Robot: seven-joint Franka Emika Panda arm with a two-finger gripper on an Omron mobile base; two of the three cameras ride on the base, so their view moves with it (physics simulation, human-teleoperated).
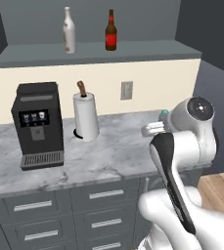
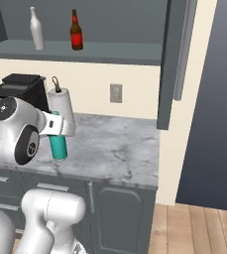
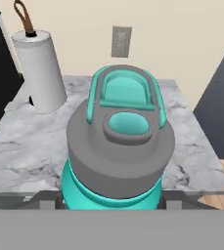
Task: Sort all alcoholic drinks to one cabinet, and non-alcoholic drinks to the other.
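Teal bottle [image 2: 58, 147] held in the tool [image 2: 55, 124] above the counter [image 2: 115, 144].
The tool grips it below its grey cap; cream bottle [image 1: 69, 31] and brown bottle [image 1: 111, 31] stand on the cabinet shelf [image 1: 133, 51].

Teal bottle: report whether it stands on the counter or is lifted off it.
Lifted. In the right base view the teal bottle hangs upright from the gripper, its base above the marble counter.
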